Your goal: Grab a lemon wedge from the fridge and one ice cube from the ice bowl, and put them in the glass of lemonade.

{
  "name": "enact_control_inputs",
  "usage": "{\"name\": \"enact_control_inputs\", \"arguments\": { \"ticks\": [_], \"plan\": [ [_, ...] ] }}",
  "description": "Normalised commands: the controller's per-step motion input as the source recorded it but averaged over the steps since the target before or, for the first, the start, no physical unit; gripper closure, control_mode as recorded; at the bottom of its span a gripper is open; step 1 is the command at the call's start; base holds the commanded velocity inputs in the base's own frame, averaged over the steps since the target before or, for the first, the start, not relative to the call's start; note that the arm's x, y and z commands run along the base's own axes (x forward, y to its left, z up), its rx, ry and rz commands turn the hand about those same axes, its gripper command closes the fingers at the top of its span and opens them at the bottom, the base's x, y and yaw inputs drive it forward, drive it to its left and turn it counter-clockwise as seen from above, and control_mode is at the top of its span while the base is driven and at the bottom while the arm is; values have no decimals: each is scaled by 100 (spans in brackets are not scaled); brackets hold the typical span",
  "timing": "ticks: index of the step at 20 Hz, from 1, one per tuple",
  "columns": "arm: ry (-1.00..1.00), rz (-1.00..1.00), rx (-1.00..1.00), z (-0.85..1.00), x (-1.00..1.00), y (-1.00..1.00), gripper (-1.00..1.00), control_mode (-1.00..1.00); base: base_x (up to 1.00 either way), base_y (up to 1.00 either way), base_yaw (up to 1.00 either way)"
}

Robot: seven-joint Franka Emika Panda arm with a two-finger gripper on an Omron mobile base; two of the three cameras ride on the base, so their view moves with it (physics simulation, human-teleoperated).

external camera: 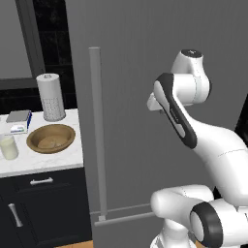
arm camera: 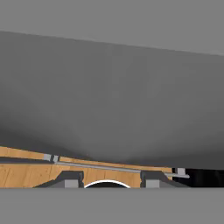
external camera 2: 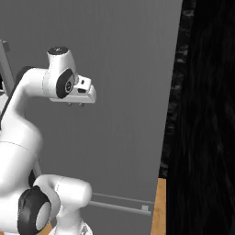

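Arm raised before the shut fridge, nothing in its grip

The fridge (external camera: 145,72) stands closed, its long bar handle (external camera: 96,131) upright at the door's left edge. The gripper (external camera 2: 75,104) points down, fingers (arm camera: 70,179) partly apart, empty, clear of the door. Leftward on the counter (external camera: 43,162), ice bowl (external camera: 51,138) beside glass of lemonade (external camera: 8,147).

You've got a white marble counter (external camera: 43,162) at left over dark cabinets (external camera: 46,208) with silver handles (external camera: 41,181). On it: a white paper-towel roll (external camera: 50,97) and a small white-and-blue box (external camera: 17,122). Behind the counter the wall is dark tile (external camera: 53,34), with a grey pane in a dark frame (external camera: 14,38) at upper left. The floor is light wood (external camera 2: 158,206); you see it again in the hand view. A black panel (external camera 2: 206,119) fills the right side. Lighting is flat and even.
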Motion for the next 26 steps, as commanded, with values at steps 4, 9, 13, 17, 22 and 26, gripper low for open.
{"name": "enact_control_inputs", "arguments": {
  "ticks": [4,9,13,17,22,26],
  "plan": [
    [0,-1,0,0,-22,-7,-100,-100,0,0,0],
    [0,-4,0,-21,-74,-13,-100,-100,0,0,0],
    [0,-1,0,-34,-60,-3,-100,-100,0,0,0],
    [0,0,0,-25,-11,0,-100,-100,0,0,0],
    [-4,0,0,-3,0,0,-100,-100,0,0,0],
    [-3,0,0,-20,-17,-1,-100,-100,0,0,0]
  ]
}}
